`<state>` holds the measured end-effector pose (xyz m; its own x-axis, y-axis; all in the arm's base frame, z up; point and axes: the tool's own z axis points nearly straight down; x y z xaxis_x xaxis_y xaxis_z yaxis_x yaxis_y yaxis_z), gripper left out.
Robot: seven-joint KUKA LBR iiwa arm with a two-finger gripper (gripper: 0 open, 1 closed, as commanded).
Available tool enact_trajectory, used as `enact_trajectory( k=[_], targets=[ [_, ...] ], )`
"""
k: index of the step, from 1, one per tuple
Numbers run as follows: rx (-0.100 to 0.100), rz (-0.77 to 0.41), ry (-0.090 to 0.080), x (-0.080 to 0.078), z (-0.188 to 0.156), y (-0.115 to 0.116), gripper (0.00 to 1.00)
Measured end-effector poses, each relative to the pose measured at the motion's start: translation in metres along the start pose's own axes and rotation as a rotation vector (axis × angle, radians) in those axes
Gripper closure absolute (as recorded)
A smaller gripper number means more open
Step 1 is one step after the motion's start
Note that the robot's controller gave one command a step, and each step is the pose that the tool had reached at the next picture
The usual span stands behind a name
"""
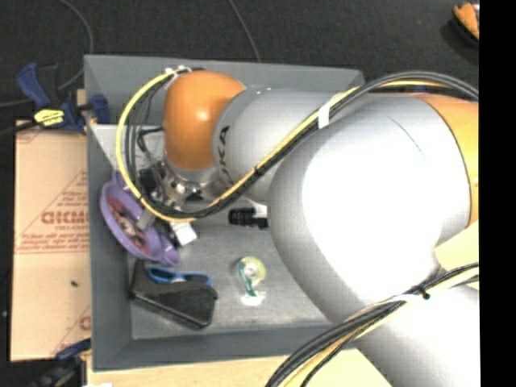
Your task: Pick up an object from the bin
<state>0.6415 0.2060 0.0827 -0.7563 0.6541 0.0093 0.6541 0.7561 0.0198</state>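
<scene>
Camera view: purple toy (129,220) just beside the wrist (181,185), bin's (106,313) left; grasp state cannot be told.

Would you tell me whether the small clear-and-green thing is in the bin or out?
In: the clear-and-green thing lies on the floor of the bin, apart from the flat black thing.

A purple oval toy (127,220) lies at the 9 o'clock side of the bin (109,305), close to the wall. Its long axis runs from 11 to 5 o'clock and its pinkish hollow faces up. A small white block (184,234) sits just beside its 5 o'clock end. At 7 o'clock a black pouch (179,301) lies flat, with a blue loop (181,278) on it.
</scene>
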Motion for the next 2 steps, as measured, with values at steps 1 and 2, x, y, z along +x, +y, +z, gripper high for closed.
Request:
enact_trajectory(
  k=[1, 2],
  targets=[
    [0.000, 0.000, -0.001, 0.000, -0.003, 0.000, 1.00],
    [0.002, -0.001, -0.004, -0.001, -0.019, -0.002, 1.00]
  ],
)
